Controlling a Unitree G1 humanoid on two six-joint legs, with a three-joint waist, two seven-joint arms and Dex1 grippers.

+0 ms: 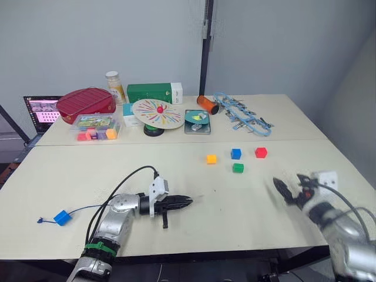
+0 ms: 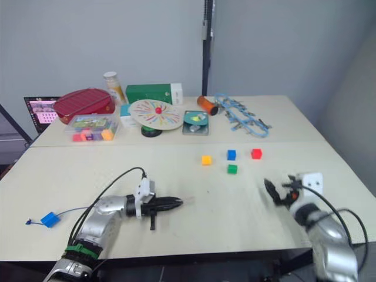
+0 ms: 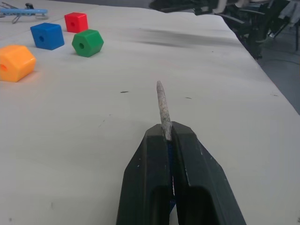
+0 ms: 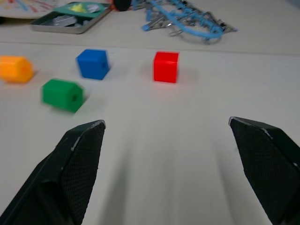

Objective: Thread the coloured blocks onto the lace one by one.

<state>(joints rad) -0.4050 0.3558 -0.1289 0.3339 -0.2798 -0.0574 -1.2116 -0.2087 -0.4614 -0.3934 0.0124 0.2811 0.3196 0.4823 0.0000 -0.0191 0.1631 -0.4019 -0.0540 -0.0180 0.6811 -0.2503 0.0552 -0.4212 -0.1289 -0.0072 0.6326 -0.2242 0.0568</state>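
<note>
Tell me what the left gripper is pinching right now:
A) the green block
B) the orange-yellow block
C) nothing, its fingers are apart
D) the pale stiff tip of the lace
D. In the left wrist view the left gripper is shut on the lace, its pale tip sticking out past the fingers, while the green block and orange-yellow block sit loose on the table.

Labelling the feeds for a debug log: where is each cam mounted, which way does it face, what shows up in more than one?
Left and right eye: on the head, looking forward and down over the table; both arms show, left gripper and right gripper.
Left wrist: along the shut left gripper, which pinches the lace.
Right wrist: between its open fingers, low over the table.
Shared by all: the red block, green block, blue block, orange block.
</note>
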